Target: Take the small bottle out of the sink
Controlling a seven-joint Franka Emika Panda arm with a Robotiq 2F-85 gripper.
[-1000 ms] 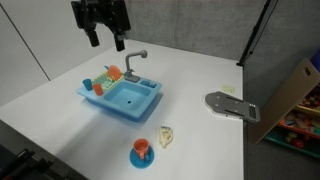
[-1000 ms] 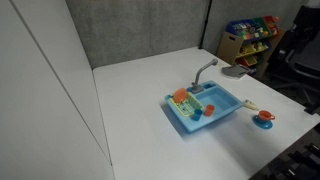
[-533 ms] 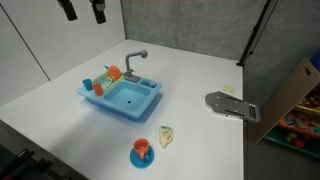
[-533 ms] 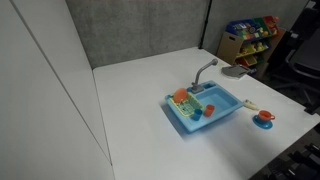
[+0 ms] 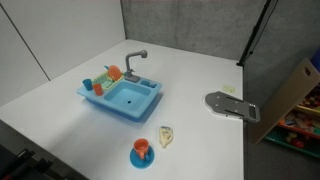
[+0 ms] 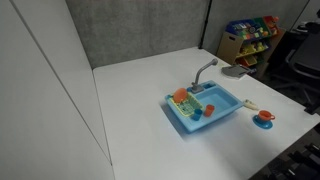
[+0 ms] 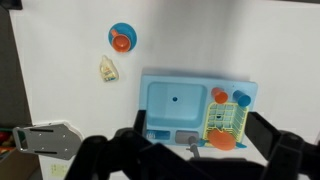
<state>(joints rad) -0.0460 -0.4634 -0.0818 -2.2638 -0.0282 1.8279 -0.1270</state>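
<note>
Wrist view: sink on white table, possibly floor beyond

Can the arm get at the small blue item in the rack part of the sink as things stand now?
Probably yes. In the wrist view the end effector hangs above the sink, apparently open, and nothing covers the small blue item in the rack. Only the orange cup stands close by.
</note>
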